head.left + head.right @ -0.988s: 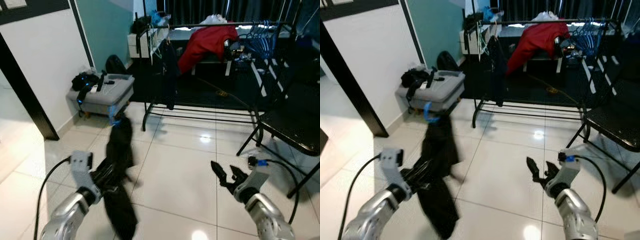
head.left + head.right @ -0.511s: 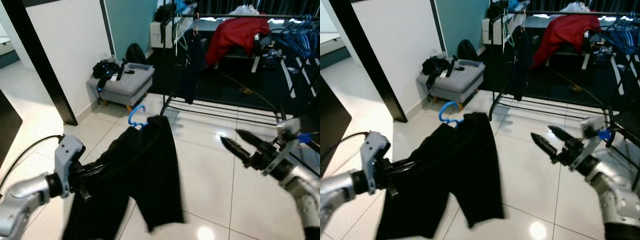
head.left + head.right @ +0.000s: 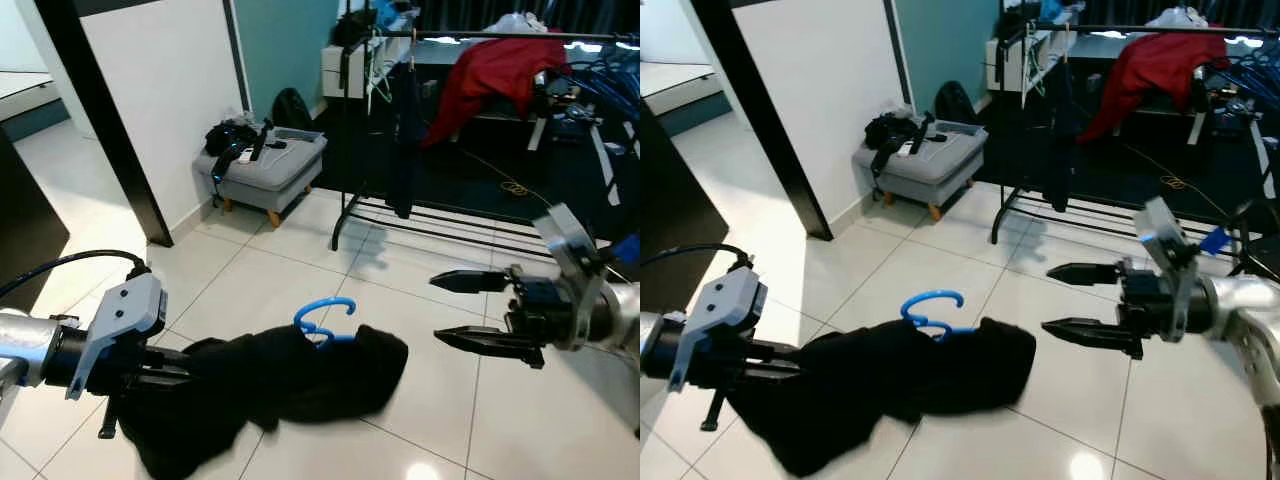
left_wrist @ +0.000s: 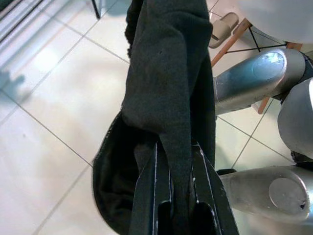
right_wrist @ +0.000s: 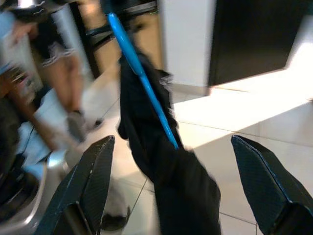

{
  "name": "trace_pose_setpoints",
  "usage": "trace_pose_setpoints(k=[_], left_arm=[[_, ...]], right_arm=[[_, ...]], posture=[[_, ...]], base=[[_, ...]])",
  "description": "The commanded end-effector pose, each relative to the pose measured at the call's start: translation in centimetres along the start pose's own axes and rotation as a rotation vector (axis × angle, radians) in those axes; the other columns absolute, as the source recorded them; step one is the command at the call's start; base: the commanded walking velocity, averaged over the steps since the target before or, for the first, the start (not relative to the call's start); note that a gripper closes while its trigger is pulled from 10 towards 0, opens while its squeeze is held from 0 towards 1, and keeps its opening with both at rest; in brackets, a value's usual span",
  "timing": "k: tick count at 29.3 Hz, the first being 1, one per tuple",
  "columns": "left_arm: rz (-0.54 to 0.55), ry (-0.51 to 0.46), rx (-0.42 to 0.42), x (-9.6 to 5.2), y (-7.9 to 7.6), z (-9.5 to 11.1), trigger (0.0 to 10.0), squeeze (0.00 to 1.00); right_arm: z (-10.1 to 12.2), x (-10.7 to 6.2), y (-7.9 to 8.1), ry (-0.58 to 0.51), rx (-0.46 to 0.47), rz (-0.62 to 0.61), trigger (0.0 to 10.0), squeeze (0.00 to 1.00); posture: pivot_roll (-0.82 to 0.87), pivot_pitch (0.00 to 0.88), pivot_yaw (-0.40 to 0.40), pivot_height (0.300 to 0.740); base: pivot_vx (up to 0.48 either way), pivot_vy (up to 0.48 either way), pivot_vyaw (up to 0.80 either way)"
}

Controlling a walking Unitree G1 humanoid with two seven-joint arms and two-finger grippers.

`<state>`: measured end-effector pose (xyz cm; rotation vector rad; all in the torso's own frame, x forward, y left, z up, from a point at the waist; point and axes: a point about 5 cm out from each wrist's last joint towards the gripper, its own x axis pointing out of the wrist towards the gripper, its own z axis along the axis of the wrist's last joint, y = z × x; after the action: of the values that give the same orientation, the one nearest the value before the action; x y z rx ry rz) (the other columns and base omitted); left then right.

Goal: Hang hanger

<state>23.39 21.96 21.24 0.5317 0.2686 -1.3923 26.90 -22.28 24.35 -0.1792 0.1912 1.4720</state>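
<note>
Black cloth, one dark crumpled garment (image 3: 290, 375) threaded on one blue plastic hanger (image 3: 325, 318), is held out level above the tiled floor (image 3: 420, 290), the left gripper (image 4: 177, 196) with jaws pinched on a fold, presumably so it can be carried without trailing. The right gripper (image 3: 470, 310) is held just beside the hanger end with jaws spread wide, judged ready to take the hook. One black metal clothes rack (image 3: 480, 35) is noted well apart, ahead.
</note>
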Motion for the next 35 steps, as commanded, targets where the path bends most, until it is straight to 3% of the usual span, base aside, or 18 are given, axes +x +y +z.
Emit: trace_pose_setpoints(k=[1,9,20,21,22,23,35], left_arm=[[-0.024,0.009,0.028,-0.2,0.0,0.8,10.0,0.00],[-0.077,-0.057,0.056,0.6,-0.3,2.3,10.0,0.00],[-0.096,-0.082,0.085,0.7,0.1,3.3,10.0,0.00],[-0.097,-0.086,0.089,0.7,0.1,3.5,10.0,0.00],[-0.099,-0.088,0.092,0.7,0.1,3.6,10.0,0.00],[-0.102,-0.090,0.095,0.7,0.1,3.7,10.0,0.00],[-0.110,-0.113,0.110,0.8,0.2,4.4,10.0,0.00]], right_arm=[[-0.4,0.8,-0.1,0.058,0.000,0.053,10.0,0.00],[-0.9,2.6,-0.2,0.165,-0.027,0.147,10.0,0.00],[-2.0,3.0,-0.4,0.284,-0.034,0.188,10.0,0.00],[-2.1,3.1,-0.4,0.292,-0.038,0.182,8.9,0.00],[-2.1,3.1,-0.6,0.293,-0.044,0.170,3.0,0.00],[-2.1,3.2,-0.9,0.295,-0.052,0.154,0.0,0.00],[-2.1,3.3,-1.3,0.305,-0.067,0.148,0.0,0.00]], posture=[[-0.08,0.000,0.048,0.736],[-0.07,0.000,0.041,0.736],[-0.07,0.000,0.042,0.736],[-0.07,0.000,0.042,0.736],[-0.07,0.000,0.045,0.736],[-0.07,0.000,0.042,0.736],[-0.07,0.000,0.038,0.736]], base=[[0.000,0.000,0.00],[0.000,0.000,0.00],[0.000,0.000,0.00],[0.000,0.000,0.00],[0.000,0.000,0.00],[0.000,0.000,0.00],[0.000,0.000,0.00]])
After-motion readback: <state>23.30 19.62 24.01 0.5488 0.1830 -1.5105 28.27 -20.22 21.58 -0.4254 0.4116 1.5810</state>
